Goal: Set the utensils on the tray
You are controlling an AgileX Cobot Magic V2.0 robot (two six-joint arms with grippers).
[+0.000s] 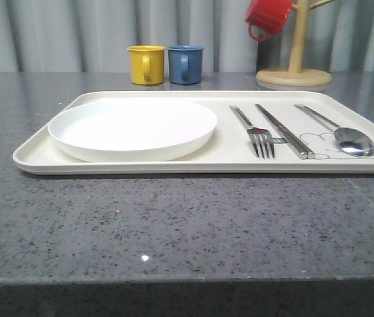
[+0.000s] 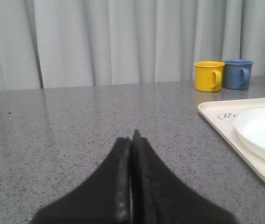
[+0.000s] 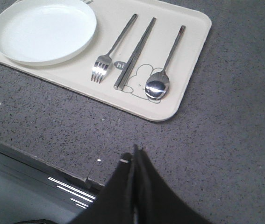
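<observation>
The cream tray [image 1: 35,153] lies across the grey table. On it rest the white plate [image 1: 132,127] at the left, then the fork [image 1: 256,132], the chopsticks [image 1: 283,130] and the spoon [image 1: 345,134] side by side at the right. The right wrist view has the same plate [image 3: 43,31], fork [image 3: 110,53], chopsticks [image 3: 135,52] and spoon [image 3: 166,67] on the tray [image 3: 193,51]. My right gripper [image 3: 135,150] is shut and empty above the table's front edge, apart from the tray. My left gripper [image 2: 133,136] is shut and empty over bare table, left of the tray [image 2: 218,122] and plate [image 2: 261,133].
A yellow mug [image 1: 146,64] and a blue mug [image 1: 185,64] stand behind the tray. A red mug [image 1: 268,16] hangs on a wooden mug tree [image 1: 295,63] at the back right. Grey curtains close off the back. The table's front edge [image 3: 53,161] runs below the right gripper.
</observation>
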